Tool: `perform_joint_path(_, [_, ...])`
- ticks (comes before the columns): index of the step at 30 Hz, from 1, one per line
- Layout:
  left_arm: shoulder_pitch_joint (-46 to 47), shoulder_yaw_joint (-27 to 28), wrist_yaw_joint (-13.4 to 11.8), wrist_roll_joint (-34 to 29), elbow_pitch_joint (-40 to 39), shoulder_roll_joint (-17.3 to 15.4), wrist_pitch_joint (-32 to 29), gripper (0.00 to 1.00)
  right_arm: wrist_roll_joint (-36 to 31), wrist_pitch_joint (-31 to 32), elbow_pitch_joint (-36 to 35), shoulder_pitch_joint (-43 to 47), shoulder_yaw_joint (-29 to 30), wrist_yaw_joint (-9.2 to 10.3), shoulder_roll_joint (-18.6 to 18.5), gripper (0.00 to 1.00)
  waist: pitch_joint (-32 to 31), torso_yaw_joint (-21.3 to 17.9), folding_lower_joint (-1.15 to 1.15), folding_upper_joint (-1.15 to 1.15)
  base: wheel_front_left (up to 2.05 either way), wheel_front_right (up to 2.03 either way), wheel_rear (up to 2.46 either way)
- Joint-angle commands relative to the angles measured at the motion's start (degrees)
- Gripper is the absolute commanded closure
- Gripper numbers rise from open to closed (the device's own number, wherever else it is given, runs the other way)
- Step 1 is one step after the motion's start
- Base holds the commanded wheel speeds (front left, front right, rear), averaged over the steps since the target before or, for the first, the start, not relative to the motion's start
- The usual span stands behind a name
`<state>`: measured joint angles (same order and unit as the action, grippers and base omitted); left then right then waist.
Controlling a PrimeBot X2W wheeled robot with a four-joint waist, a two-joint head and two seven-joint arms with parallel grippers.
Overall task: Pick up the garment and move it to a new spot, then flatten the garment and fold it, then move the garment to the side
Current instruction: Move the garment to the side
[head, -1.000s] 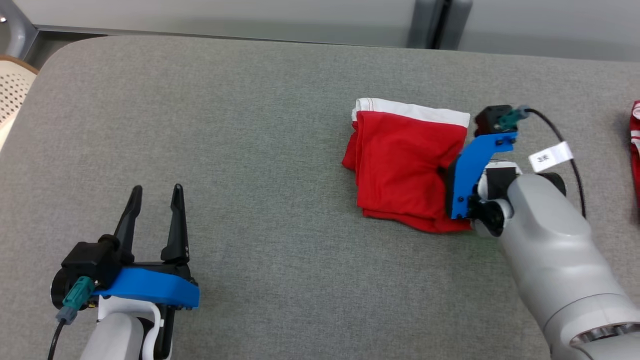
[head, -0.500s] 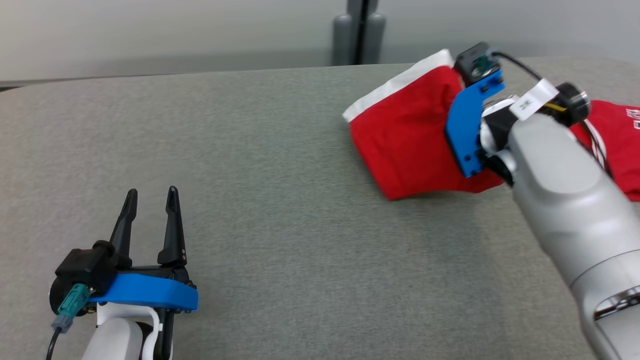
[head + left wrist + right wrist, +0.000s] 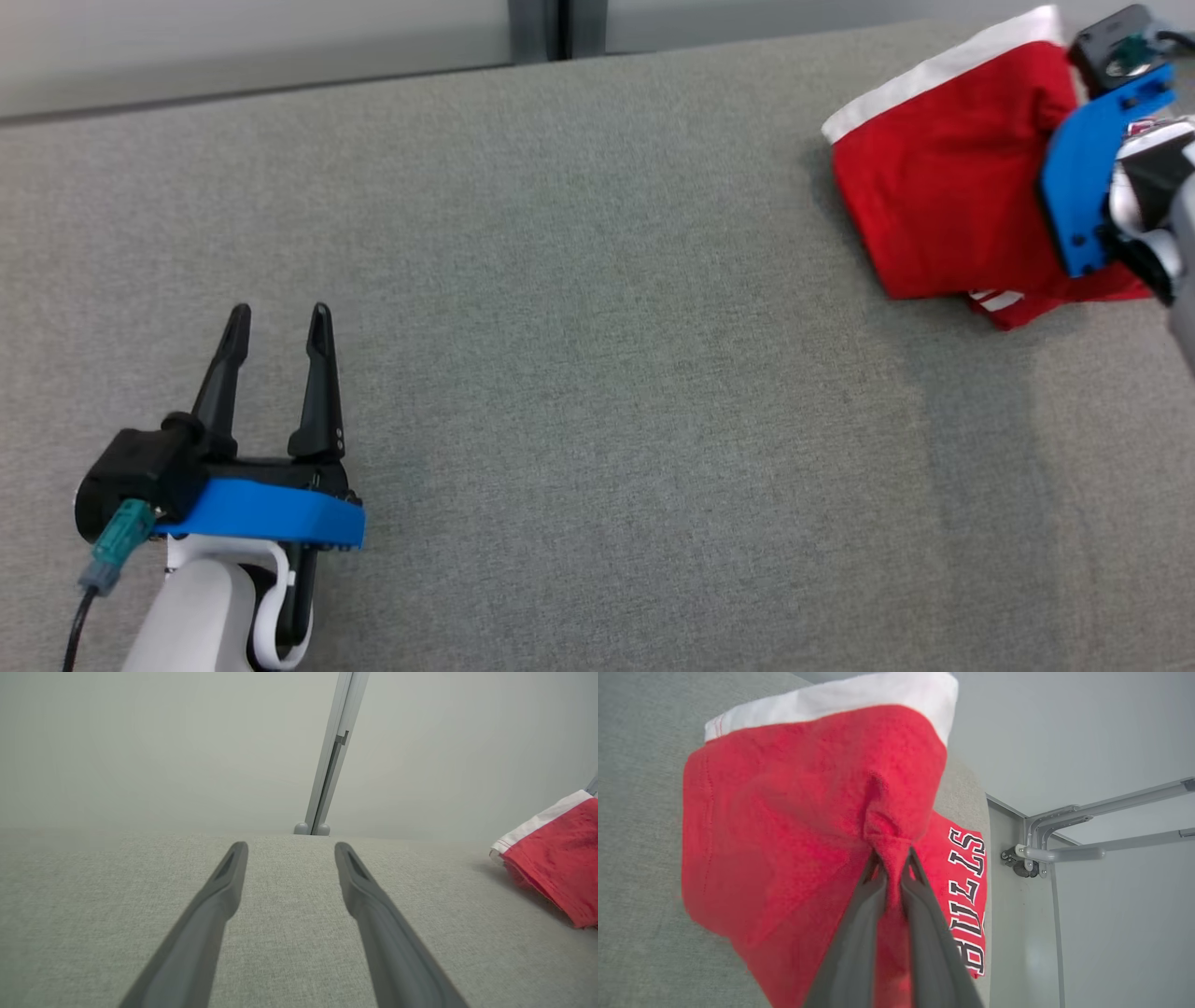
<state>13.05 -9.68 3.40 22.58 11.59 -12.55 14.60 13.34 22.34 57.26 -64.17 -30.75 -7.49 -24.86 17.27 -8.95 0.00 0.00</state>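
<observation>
Nearest me, my left gripper point(image 3: 279, 313) idles low over the grey padded table point(image 3: 597, 392), its two fingers spread as wide as they go and holding nothing.

Farther out on my right, my right gripper point(image 3: 893, 856) is pinched almost closed on a bunched tuck of the folded red garment point(image 3: 943, 187). The garment hangs tilted from that pinch with its white waistband uppermost, at the far right edge of the table. I cannot tell whether its low corner brushes the surface. Just beyond and beneath it lies a second red garment point(image 3: 966, 896) with black-and-white lettering.

I judge this to be the last step — carrying the folded piece to the side. Next I would need to lower it gently on or beside that other garment and open my fingers without dragging the fold apart.

A second ago the garment lay flat on the table with my right fingers at its right edge. Now it is lifted and carried rightward — though my head has turned too, so part of that shift is the camera's. My left gripper keeps the same open stance.
</observation>
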Motion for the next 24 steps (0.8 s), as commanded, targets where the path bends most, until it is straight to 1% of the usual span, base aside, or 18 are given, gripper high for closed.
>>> perform_joint_path(1, [1.39, 0.12, 0.03, -0.46, -0.53, -0.55, -0.23, 0.00, 0.16, -0.55, -0.54, -0.44, -0.20, -0.01, -1.34, 1.00, 2.13, -0.68, 0.00, 0.00, 0.00, 0.00, 0.00])
perform_joint_path(5, [2.87, -0.10, 0.01, -1.12, -2.10, -1.78, -1.14, 0.00, -0.83, -2.50, -0.71, -1.57, 0.83, 0.00, -5.19, 1.00, 5.45, -0.73, 0.00, 0.00, 0.00, 0.00, 0.00])
perform_joint_path(9, [4.47, -0.79, 0.05, -1.72, -3.62, -2.49, -2.07, 0.00, -2.27, -4.15, 1.12, -1.82, 3.55, 0.00, -7.27, 1.00, 8.49, -0.40, 0.00, 0.00, 0.00, 0.00, 0.00])
perform_joint_path(13, [6.34, -1.67, 0.22, -2.23, -4.52, -2.56, -2.67, 0.00, -5.00, -6.71, 3.77, -1.21, 8.33, 0.00, -8.04, 1.00, 10.52, 0.44, 0.00, 0.00, 0.00, 0.00, 0.00])
perform_joint_path(14, [6.78, -1.89, 0.30, -2.36, -4.61, -2.53, -2.72, 0.00, -5.88, -7.62, 4.43, -0.97, 9.52, 0.00, -8.24, 0.98, 10.80, 0.67, 0.00, 0.00, 0.00, 0.00, 0.00])
perform_joint_path(15, [7.21, -2.14, 0.41, -2.41, -4.63, -2.49, -2.82, 0.00, -6.93, -8.49, 5.21, -0.62, 10.75, 0.00, -8.37, 0.57, 10.95, 0.91, 0.00, 0.00, 0.00, 0.00, 0.00])
perform_joint_path(16, [7.47, -2.32, 0.50, -2.45, -4.64, -2.49, -2.82, 0.00, -7.60, -9.83, 5.73, -0.50, 12.51, 0.00, -8.36, 0.00, 10.98, 1.12, 0.00, 0.00, 0.00, 0.00, 0.00])
perform_joint_path(20, [7.63, -2.76, 0.53, -2.21, -3.93, -2.34, -2.44, 0.00, -11.66, -14.34, 7.07, 0.99, 17.55, 0.00, -7.01, 0.00, 10.01, 1.84, 0.00, 0.00, 0.00, 0.00, 0.00])
perform_joint_path(24, [6.16, -2.93, 0.48, -1.70, -2.61, -2.02, -1.94, 0.00, -14.78, -16.05, 8.12, 1.81, 21.52, 0.00, -5.34, 0.00, 7.93, 2.34, 0.00, 0.00, 0.00, 0.00, 0.00])
